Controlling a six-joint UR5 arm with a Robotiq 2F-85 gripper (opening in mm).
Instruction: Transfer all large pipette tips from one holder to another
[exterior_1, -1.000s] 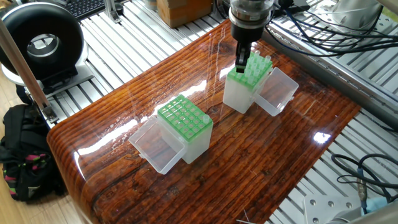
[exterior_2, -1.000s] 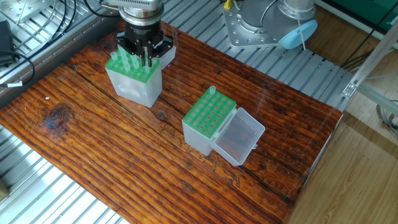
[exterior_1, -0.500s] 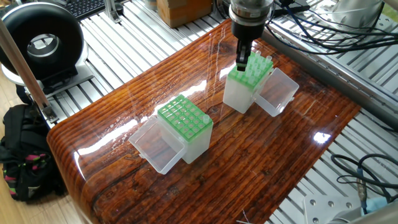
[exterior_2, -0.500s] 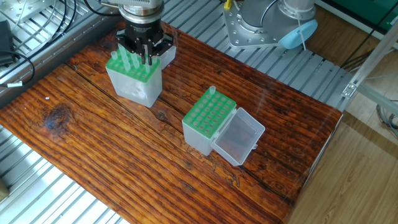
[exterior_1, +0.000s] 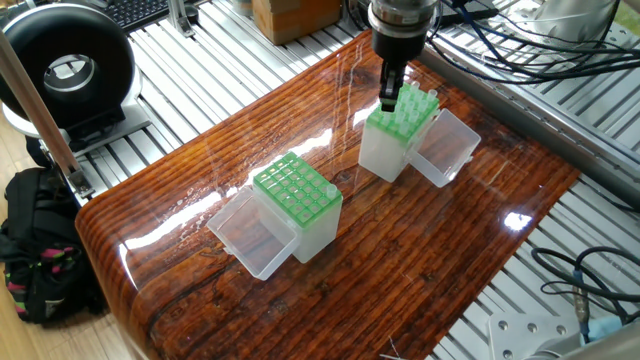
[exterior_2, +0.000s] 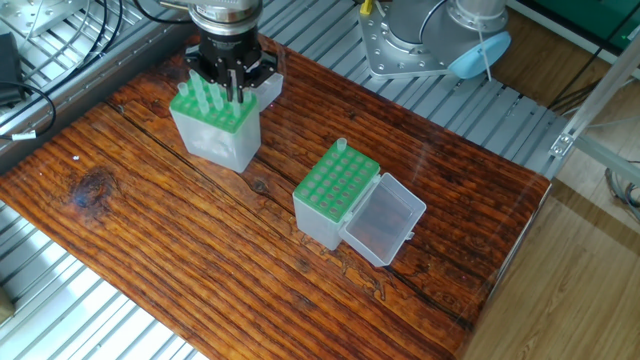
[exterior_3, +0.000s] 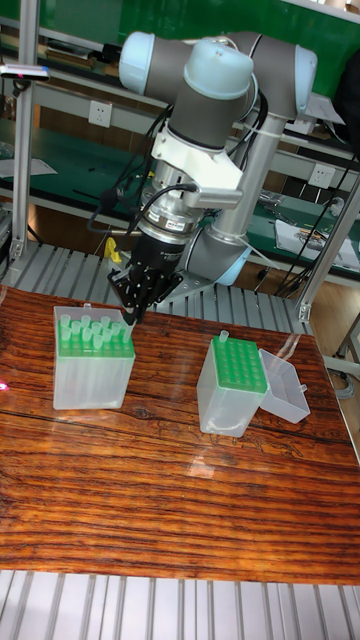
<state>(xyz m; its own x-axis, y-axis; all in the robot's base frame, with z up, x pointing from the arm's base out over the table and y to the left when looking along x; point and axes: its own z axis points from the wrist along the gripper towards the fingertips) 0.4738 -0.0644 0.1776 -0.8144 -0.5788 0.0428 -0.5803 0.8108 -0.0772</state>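
Tall fixed view shows the pincer (exterior_3: 133, 312) pointing straight down at the back right corner of a box partly filled with large pipette tips (exterior_3: 92, 331), its dark fingers drawn close together with their ends just above or at the tops of the tips. Whether the fingers grip a tip cannot be told from any view; in one fixed view the pincer (exterior_1: 388, 100) hides the spot behind its fingers, and in the other fixed view the fingers (exterior_2: 233, 88) reach down among the tips at the rear edge of the green rack (exterior_2: 213, 106).

That rack sits on a clear box with its lid folded open behind it. Well apart from it on the wooden table (exterior_2: 150, 240) stands a second clear box with a green rack (exterior_2: 338, 182), lid open to the side. A single tip (exterior_2: 341, 147) stands upright in one corner hole of this second rack; its other holes look unfilled.
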